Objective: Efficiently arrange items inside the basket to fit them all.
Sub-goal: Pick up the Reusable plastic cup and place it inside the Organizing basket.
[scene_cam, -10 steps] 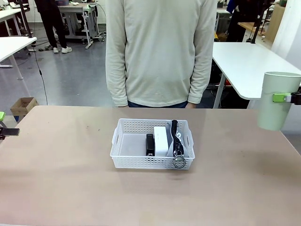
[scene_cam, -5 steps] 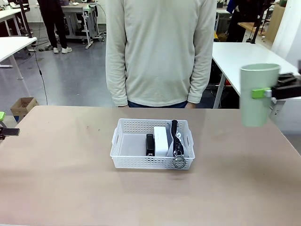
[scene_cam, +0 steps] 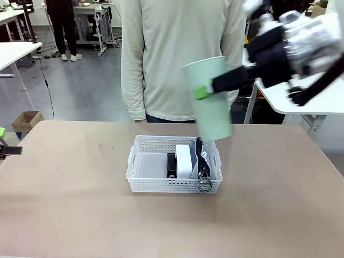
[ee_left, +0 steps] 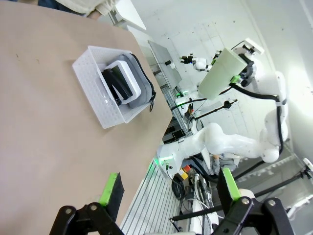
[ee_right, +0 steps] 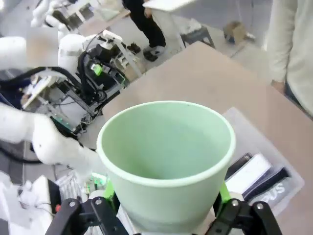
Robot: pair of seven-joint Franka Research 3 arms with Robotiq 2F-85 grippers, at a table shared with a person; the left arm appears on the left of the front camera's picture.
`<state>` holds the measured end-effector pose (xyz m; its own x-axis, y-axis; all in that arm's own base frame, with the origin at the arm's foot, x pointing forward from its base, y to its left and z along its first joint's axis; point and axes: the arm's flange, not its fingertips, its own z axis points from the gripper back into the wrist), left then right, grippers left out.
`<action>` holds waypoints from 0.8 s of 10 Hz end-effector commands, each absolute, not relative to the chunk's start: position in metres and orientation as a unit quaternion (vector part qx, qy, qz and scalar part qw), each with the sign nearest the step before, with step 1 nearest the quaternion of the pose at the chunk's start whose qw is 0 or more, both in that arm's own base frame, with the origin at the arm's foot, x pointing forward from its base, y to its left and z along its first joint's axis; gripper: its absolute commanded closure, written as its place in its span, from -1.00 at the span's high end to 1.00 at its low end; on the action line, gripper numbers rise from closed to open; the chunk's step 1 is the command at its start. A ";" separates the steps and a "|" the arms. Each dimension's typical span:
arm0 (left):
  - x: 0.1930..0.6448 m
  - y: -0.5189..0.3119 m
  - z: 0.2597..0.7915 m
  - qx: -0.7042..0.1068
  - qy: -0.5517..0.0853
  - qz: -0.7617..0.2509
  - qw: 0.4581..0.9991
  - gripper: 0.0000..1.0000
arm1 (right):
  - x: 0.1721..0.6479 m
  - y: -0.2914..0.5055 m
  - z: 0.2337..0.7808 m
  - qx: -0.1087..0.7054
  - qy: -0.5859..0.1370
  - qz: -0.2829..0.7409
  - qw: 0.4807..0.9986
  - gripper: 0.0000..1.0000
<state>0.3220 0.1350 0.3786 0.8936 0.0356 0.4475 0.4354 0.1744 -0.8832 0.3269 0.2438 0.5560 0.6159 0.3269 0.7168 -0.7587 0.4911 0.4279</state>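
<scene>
Pale green and smooth, the tall cup [scene_cam: 209, 97] now hangs tilted above the far right end of the basket [scene_cam: 141, 161], whereas a second ago it was out past the tabletop's right edge and upright; the right gripper [scene_cam: 207, 90], its green pads clamped on the cup's wall, has swept it in across the tabletop [scene_cam: 64, 204]. That carry suggests the last loose item is on its way to the basket, and only its placement is left. The basket sits near the middle of the tabletop, a shallow white plastic tray with perforated sides and cut-out handles. Its left part is bare. Ranged toward its right end, standing side by side, are the small black stapler [scene_cam: 171, 164], the white boxy device [scene_cam: 184, 159] with rounded corners, and the grey zip pouch [scene_cam: 207, 159] with its black zipper and metal ring hanging over the near wall. The bare left part looks like the likeliest room for the cup, probably laid on its side given the low walls. The left gripper [ee_left: 168, 193] hovers off the tabletop's left edge with its jaws wide apart, holding nothing. A person in a cream knit top [scene_cam: 183, 54] stands at the far edge.
</scene>
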 end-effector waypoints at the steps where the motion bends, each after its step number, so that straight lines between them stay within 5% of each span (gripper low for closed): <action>1: 0.318 0.136 0.379 -0.625 -0.187 -0.140 0.745 1.00 | 0.352 0.291 0.550 0.371 -0.242 0.271 0.855 0.76; 8: 0.318 0.136 0.379 -0.625 -0.187 -0.140 0.745 1.00 | 0.354 0.319 0.528 0.385 -0.215 0.231 0.867 0.76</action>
<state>0.3219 0.1351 0.3788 0.8933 0.0359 0.4480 0.4357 0.1747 -0.8830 0.3466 0.3068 0.5297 0.7684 0.2827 0.5742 -0.6173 0.5642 0.5483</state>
